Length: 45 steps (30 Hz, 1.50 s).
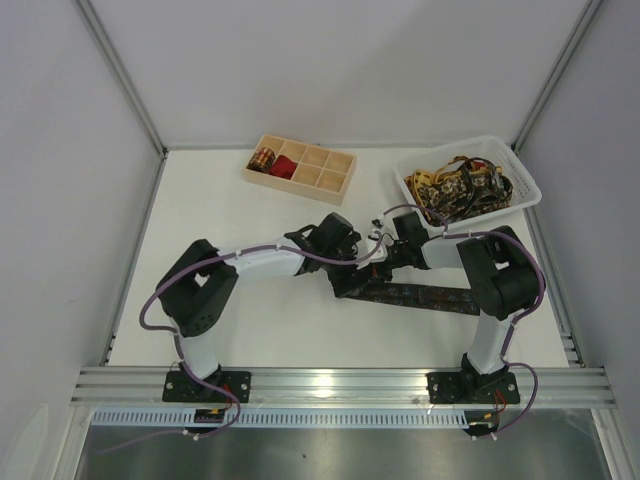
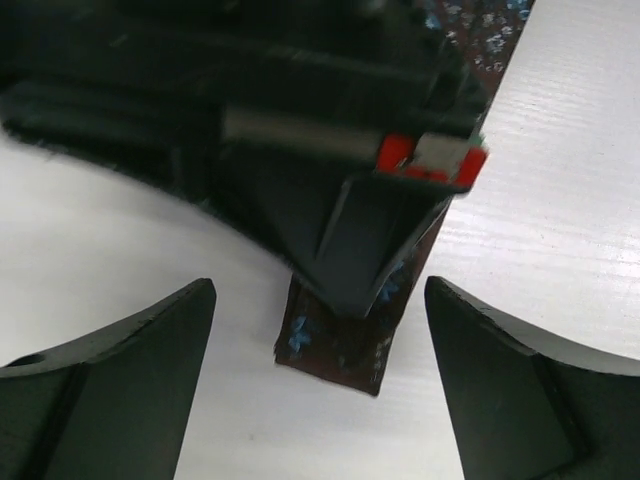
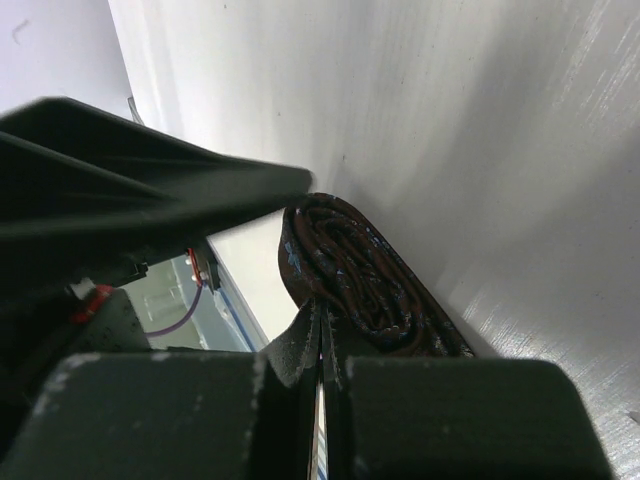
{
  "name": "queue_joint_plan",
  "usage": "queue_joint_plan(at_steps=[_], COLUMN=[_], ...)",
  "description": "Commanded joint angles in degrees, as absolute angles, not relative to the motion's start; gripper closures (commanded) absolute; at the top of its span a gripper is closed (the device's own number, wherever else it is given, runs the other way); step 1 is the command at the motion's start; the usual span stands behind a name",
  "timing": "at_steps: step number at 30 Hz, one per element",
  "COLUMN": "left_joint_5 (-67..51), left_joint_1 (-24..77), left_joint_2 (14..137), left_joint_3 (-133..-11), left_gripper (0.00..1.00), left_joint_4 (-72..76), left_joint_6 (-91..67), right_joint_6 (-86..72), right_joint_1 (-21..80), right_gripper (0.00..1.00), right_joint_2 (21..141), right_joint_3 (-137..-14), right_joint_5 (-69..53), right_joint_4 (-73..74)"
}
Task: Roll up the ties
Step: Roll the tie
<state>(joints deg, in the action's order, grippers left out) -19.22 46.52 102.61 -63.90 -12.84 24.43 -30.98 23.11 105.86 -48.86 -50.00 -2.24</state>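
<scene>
A dark brown tie (image 1: 425, 297) with small blue flecks lies across the table in front of both arms. My right gripper (image 3: 325, 322) is shut on its partly coiled left end (image 3: 350, 270). In the left wrist view the right gripper's tip (image 2: 362, 262) pinches the tie's end (image 2: 335, 345) against the table. My left gripper (image 2: 318, 292) is open just above it, one finger (image 2: 120, 370) on each side, not touching. In the top view both grippers meet at the tie's left end (image 1: 352, 280). A gold-and-black coil (image 1: 263, 158) and a red coil (image 1: 286, 166) sit in the tray.
The pale wooden compartment tray (image 1: 325, 170) stands at the back centre. A white plastic basket (image 1: 520, 170) at the back right holds a heap of gold-and-black ties (image 1: 460, 187). Grey walls close in the table on three sides.
</scene>
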Motion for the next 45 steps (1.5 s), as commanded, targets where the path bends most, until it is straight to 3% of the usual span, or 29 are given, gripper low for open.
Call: queue_joint_plan(at_steps=[1,12,15,19,22,39,44,45], left_joint_5=[-22.85,-19.87,-18.55,-17.41,-16.0,-16.35,-17.66,-17.75], left_joint_1=[48.08,51.59,51.77,51.94,52.21,52.82,52.82,52.82], left_joint_2=[106.07,110.03,110.13,109.51,108.73,108.46,108.11,107.84], left_joint_3=[-67.93,-67.59,-66.63,-65.13,-63.9,-62.84,-63.19,-63.11], left_gripper=[0.09,0.15,0.26,0.6,0.64,0.66,0.64,0.57], left_joint_4=[-16.34,-20.04,-19.34,-17.93,-16.96,-16.79,-17.32,-17.66], left_joint_6=[31.64,33.4,32.7,32.17,32.34,32.43,32.34,32.43], right_joint_6=[-29.09,-29.18,-29.53,-29.88,-30.15,-30.94,-31.11,-30.94], right_joint_1=[23.03,23.11,23.03,23.03,23.11,23.03,23.03,22.94], right_gripper=[1.0,1.0,1.0,1.0,1.0,1.0,1.0,1.0], right_joint_2=[107.4,105.82,105.47,105.12,104.59,100.63,104.76,105.37], right_joint_3=[-47.99,-49.39,-49.22,-49.13,-49.39,-51.86,-50.8,-50.71], right_joint_5=[-45.0,-45.18,-45.09,-44.91,-45.0,-44.82,-44.48,-44.3], right_joint_4=[-1.41,-0.26,-0.26,-0.26,-0.26,3.17,0.62,0.62])
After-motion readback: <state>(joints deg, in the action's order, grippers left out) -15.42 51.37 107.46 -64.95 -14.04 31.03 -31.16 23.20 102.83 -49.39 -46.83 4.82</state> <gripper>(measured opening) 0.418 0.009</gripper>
